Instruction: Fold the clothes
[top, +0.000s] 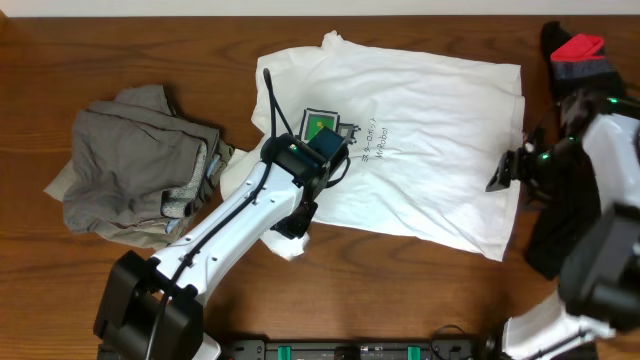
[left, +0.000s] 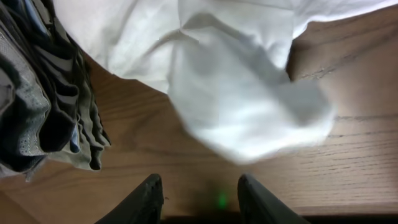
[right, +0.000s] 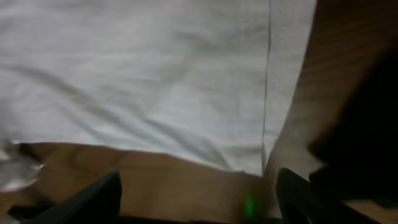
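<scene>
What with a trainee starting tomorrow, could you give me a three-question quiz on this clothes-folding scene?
1. True or false: the white T-shirt lies with its green print facing up.
2. The grey-khaki pile sits on which arm's side? A) left B) right
3. Fill in: the left claw is open and holds ____.
Key: 1 true; 2 A; 3 nothing.
</scene>
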